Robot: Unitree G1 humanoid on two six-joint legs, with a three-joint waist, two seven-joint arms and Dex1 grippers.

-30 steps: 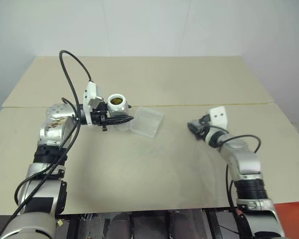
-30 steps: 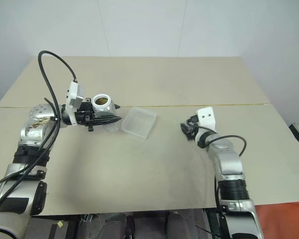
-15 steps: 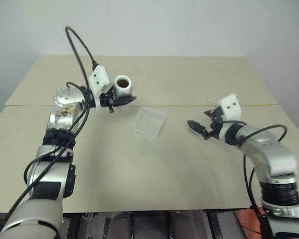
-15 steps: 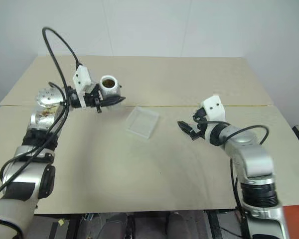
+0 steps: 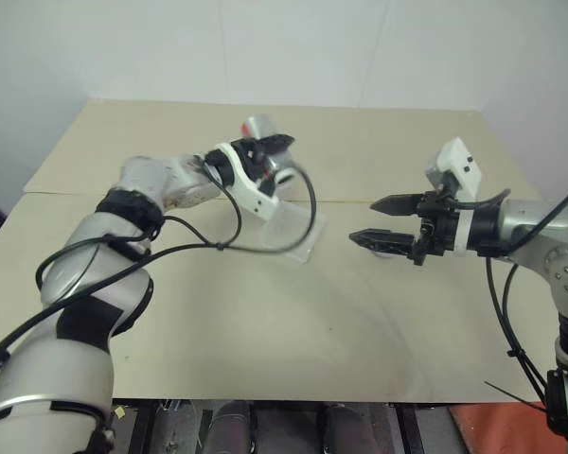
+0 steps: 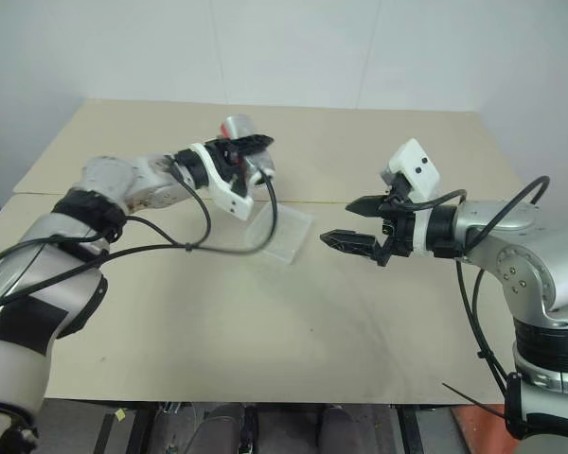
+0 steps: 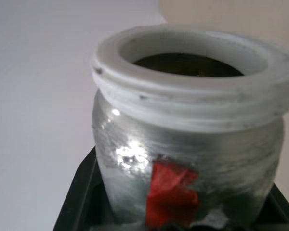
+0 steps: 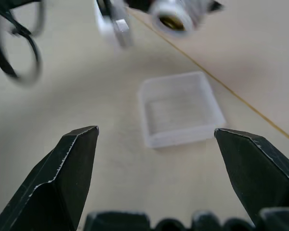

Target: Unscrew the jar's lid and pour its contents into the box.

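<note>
Jar (image 5: 265, 142) sits clamped in the left gripper (image 5: 270, 156), lifted off the table (image 5: 265, 322) above and just behind the box (image 5: 289, 232). It lies tilted, lid off, its white threaded mouth turned toward the right gripper (image 5: 383, 219). Something dark shows inside the jar. The box rests flat on the table. Well to the box's right, the right gripper hangs with jaws spread wide, holding nothing.
</note>
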